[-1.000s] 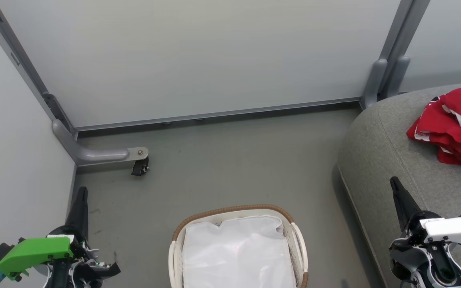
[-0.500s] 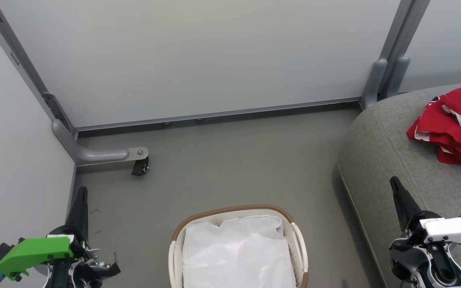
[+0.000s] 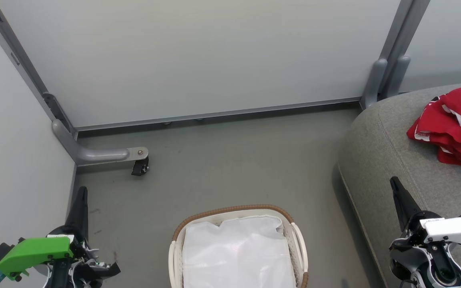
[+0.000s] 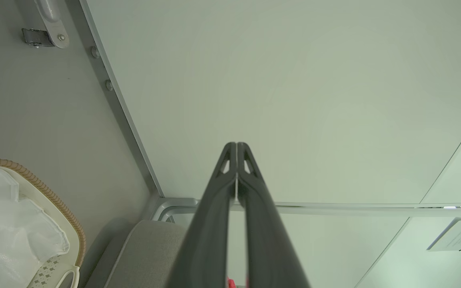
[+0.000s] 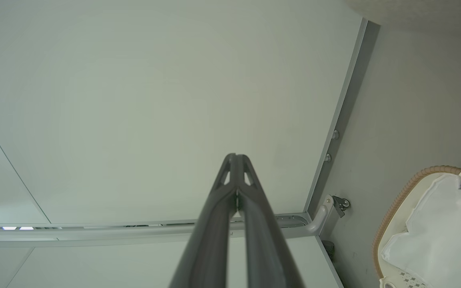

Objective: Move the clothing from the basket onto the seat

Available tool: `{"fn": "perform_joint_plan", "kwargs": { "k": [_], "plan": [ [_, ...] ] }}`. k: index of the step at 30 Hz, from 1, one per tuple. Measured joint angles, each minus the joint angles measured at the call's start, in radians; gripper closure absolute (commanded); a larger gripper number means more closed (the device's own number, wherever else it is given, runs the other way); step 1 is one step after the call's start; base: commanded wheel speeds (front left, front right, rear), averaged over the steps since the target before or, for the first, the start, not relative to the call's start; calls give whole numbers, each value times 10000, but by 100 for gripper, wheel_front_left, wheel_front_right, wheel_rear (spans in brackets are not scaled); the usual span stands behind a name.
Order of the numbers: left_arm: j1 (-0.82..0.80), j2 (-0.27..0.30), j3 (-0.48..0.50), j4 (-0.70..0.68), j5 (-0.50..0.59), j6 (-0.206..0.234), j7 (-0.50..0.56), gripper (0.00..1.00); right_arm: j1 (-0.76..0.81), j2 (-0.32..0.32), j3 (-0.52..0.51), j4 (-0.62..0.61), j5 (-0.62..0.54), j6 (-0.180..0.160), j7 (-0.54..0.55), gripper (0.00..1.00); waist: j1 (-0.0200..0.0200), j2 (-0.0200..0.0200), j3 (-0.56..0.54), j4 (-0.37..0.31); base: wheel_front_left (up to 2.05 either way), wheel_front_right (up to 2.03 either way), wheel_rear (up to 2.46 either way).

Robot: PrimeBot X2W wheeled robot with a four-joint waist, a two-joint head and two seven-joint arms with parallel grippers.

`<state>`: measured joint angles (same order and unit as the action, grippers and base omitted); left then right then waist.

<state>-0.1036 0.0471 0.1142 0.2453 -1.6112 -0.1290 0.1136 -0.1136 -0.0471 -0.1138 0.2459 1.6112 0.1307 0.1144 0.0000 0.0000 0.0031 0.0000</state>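
The left claw is pinched tight, holding nothing. The basket sits on the floor and seems to hold just a white sheet. The right claw is pinched tight too, over the edge of the seat. Red clothing lies further in on it.

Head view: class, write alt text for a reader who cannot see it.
Red clothing lies heaped on the grey seat at right; the basket on the floor holds a white liner. The left gripper and right gripper rest shut at the lower corners.
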Motion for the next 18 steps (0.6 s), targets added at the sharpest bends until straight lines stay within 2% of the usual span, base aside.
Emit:
{"fn": "perform_joint_plan", "kwargs": {
  "k": [18],
  "plan": [
    [0,0,0,0,0,0,0,100,1,-2,0,-2,0,0,0,100,0,0,0,0,0,0,0]
  ]
}}
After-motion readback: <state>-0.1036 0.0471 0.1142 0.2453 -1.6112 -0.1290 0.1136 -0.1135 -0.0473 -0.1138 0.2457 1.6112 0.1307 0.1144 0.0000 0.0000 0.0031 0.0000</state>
